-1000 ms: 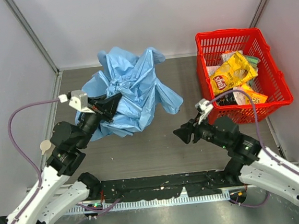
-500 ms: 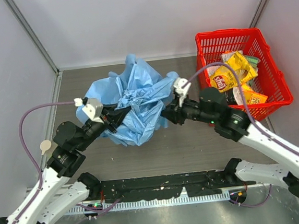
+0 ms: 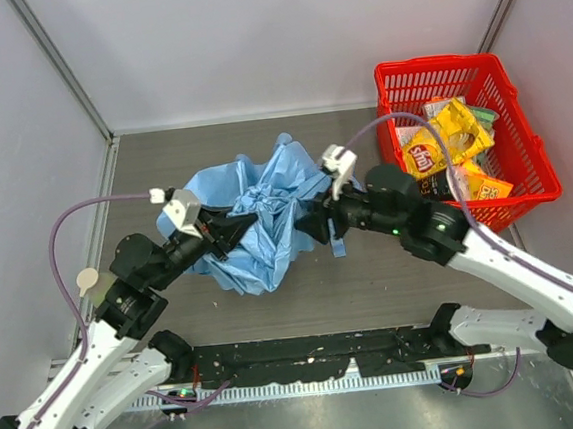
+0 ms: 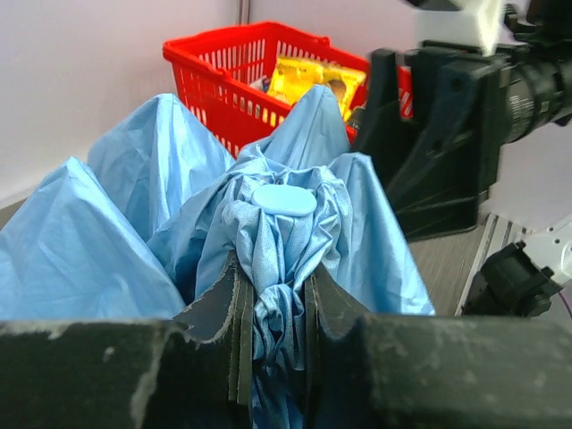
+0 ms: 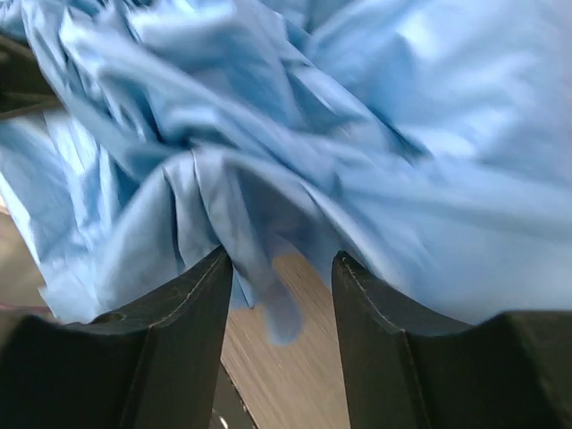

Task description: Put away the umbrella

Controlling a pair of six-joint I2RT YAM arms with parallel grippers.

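Note:
The umbrella [image 3: 265,201] is a crumpled heap of light sky-blue fabric in the middle of the table; its shaft and handle are hidden. My left gripper [image 3: 235,226] is at the heap's left side, shut on a twisted bunch of the fabric [image 4: 277,286] just below a small round blue cap [image 4: 284,198]. My right gripper [image 3: 314,222] is pressed against the heap's right edge. Its jaws stand open, with folds of the umbrella [image 5: 402,134] resting over the fingertips and a thin blue strap [image 5: 281,313] hanging loose between them.
A red plastic basket [image 3: 434,65] stands at the back right, holding a yellow chip bag [image 3: 448,138] and other snack packets. The basket [image 4: 223,76] lies beyond the heap in the left wrist view. Grey walls close in the table on three sides.
The right arm rose and moved a little left to the umbrella's right edge. The left gripper dragged the fabric nearer and rightward, and the heap bunched tighter.

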